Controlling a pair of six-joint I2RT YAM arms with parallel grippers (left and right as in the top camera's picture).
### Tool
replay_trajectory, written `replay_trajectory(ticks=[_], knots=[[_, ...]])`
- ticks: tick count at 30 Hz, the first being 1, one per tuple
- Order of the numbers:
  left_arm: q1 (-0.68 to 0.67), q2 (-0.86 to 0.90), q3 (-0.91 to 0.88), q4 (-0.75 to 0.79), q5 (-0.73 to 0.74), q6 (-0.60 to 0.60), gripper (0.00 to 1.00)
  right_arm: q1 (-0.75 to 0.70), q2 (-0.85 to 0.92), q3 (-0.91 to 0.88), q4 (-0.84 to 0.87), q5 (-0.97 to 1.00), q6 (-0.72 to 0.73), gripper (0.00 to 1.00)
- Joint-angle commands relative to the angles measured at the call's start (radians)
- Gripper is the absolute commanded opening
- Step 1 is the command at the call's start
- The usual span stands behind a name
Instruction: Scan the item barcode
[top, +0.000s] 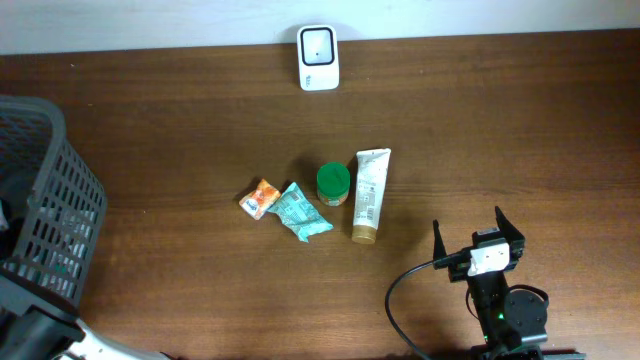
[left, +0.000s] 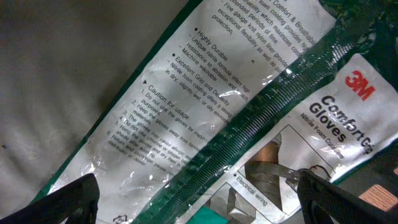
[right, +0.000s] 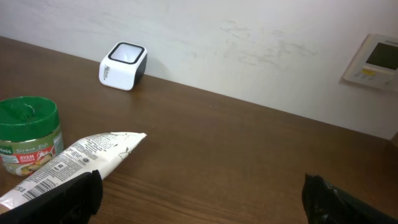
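On the dark wooden table (top: 150, 120) the white plastic tube (top: 369, 194) lies mid-frame, handily between the white box scanner (top: 318, 57) and my right gripper (top: 472, 228), which gapes wide and empty like my left gripper (left: 199, 205).

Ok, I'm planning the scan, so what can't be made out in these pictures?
1. Tube barcode: right wrist view, partly behind the right gripper; overhead, too small.
2. Orange packet and teal packet print: overhead, too small.
3. Basket contents: overhead, hidden by its mesh wall and the left edge.
4. Glove packet: left wrist view, too close, edges cut it off.
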Motion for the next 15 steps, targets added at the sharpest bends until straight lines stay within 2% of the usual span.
replay_trajectory(ticks=[1, 11, 12, 13, 15], knots=[[0.003, 0.047, -0.005, 0.013, -0.006, 0.021, 0.99, 0.007, -0.006, -0.005, -0.004, -0.003, 0.011, 0.98], [-0.003, 0.108, -0.005, 0.066, -0.006, 0.047, 0.99, 0.007, -0.006, -0.005, -0.004, -0.003, 0.011, 0.98], [-0.003, 0.122, -0.005, 0.065, -0.006, 0.047, 0.96, 0.007, -0.006, -0.005, -0.004, -0.003, 0.011, 0.98], [-0.004, 0.138, -0.005, 0.064, -0.006, 0.046, 0.86, 0.007, -0.006, -0.005, -0.004, -0.003, 0.011, 0.98], [-0.004, 0.163, -0.005, 0.06, -0.006, 0.046, 0.58, 0.007, -0.006, -0.005, -0.004, -0.003, 0.011, 0.98]])
